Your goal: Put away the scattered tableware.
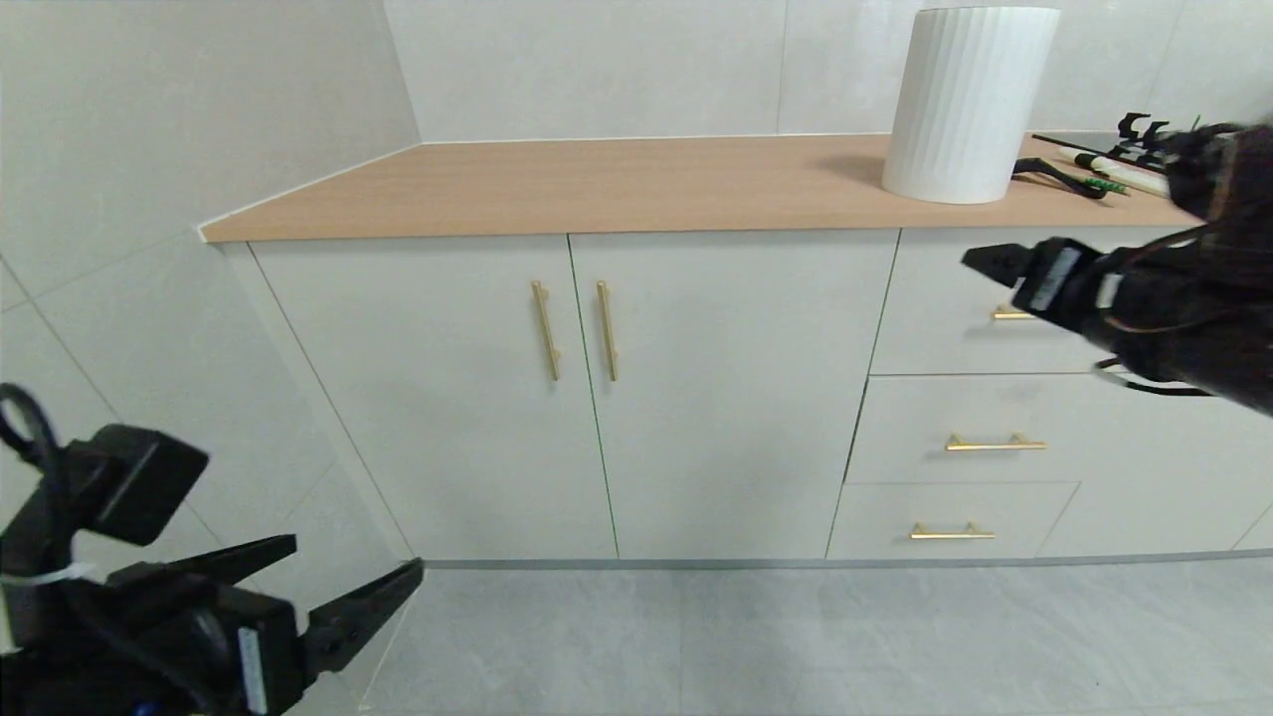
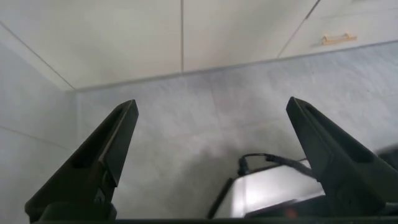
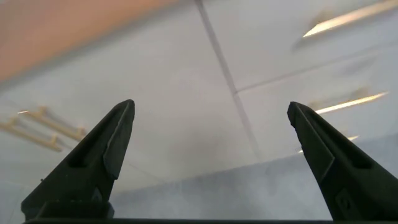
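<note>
Your left gripper (image 1: pixel 358 555) hangs low near the floor (image 1: pixel 796 636), its two black, tapered fingers spread wide with nothing between them; the left wrist view shows the same gap (image 2: pixel 211 106) over pale grey, faintly mottled tile. Your right gripper (image 1: pixel 995 261) sits in front of the top drawer (image 1: pixel 955 298), and in its wrist view the pointed fingers stand well apart (image 3: pixel 210 104), holding nothing.

The tableware (image 1: pixel 1084 171) lies at the right end of the counter (image 1: pixel 597 184), just beside the canister (image 1: pixel 970 104). It is a loose cluster of long, thin pieces, some black, one white with green marks. You cannot tell what each piece is, and your right arm hides part of the cluster.

The counter is smooth, matte, wood-toned board. The canister is a tall white cylinder with fine vertical ribs, standing upright. Below the counter are two flat off-white doors (image 1: pixel 497 398) with slim brass bar handles (image 1: pixel 545 330) set upright side by side. To their right is a stack of three drawers with level brass handles (image 1: pixel 995 444). The wall (image 1: pixel 149 149) is large, pale, glossy tile.

A white sticker (image 1: pixel 1054 278) sits on the right gripper and another on the left (image 1: pixel 251 668); their print is too small to read.
</note>
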Robot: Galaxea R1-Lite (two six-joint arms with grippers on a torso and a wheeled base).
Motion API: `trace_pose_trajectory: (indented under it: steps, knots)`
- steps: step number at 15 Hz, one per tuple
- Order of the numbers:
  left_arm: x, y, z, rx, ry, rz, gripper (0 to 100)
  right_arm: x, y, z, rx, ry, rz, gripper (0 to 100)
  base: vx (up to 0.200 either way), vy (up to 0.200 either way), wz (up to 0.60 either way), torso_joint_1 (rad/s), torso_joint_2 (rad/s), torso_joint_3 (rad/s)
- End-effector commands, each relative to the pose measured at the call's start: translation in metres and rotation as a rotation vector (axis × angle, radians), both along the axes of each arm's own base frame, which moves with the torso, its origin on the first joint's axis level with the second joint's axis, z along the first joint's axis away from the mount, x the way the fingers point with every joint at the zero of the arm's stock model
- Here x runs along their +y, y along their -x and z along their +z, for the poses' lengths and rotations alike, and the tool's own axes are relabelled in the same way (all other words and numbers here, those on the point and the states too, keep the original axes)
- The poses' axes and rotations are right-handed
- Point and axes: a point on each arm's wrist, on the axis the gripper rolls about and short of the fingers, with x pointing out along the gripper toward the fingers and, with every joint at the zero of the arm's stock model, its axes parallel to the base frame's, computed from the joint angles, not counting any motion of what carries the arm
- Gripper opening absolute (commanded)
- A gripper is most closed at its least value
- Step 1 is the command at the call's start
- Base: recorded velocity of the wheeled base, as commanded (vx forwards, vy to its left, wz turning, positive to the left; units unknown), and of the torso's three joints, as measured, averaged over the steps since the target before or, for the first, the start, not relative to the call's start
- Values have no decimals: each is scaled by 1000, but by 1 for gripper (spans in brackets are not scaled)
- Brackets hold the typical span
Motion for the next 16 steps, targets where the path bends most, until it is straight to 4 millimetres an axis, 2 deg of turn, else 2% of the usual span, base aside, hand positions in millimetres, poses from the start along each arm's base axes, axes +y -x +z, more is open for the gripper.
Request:
trace_pose_trajectory:
  steps: [1, 4, 5, 6, 8, 9, 11, 13, 14, 15, 16]
  knots:
    - [39, 63, -7, -184, -2, 23, 100, -60, 151, 13, -238, 112, -11, 100, 0, 0, 0, 0, 0, 0]
    - [61, 100, 0, -262, -8, 115, 100, -89, 207, -14, -311, 216, -176, 100, 0, 0, 0, 0, 0, 0]
    - [65, 109, 0, -280, -4, 140, 100, -94, 225, -24, -337, 256, -226, 100, 0, 0, 0, 0, 0, 0]
    - [66, 112, -1, -287, -2, 150, 100, -95, 232, -28, -350, 273, -238, 100, 0, 0, 0, 0, 0, 0]
    - [71, 132, -8, -367, 14, 273, 100, -100, 272, -58, -415, 401, -339, 100, 0, 0, 0, 0, 0, 0]
    - [71, 140, -15, -386, 11, 317, 100, -101, 282, -69, -419, 409, -360, 100, 0, 0, 0, 0, 0, 0]
    - [71, 155, -26, -429, 4, 390, 100, -101, 301, -92, -384, 424, -375, 100, 0, 0, 0, 0, 0, 0]
    - [68, 166, -36, -443, -5, 454, 100, -97, 309, -107, -371, 439, -420, 100, 0, 0, 0, 0, 0, 0]
    - [66, 174, -44, -486, -1, 462, 100, -97, 307, -114, -367, 440, -403, 100, 0, 0, 0, 0, 0, 0]
    - [66, 173, -47, -469, -4, 464, 100, -97, 305, -117, -359, 438, -402, 100, 0, 0, 0, 0, 0, 0]
    - [67, 171, -51, -459, -16, 546, 100, -97, 301, -124, -353, 433, -407, 100, 0, 0, 0, 0, 0, 0]
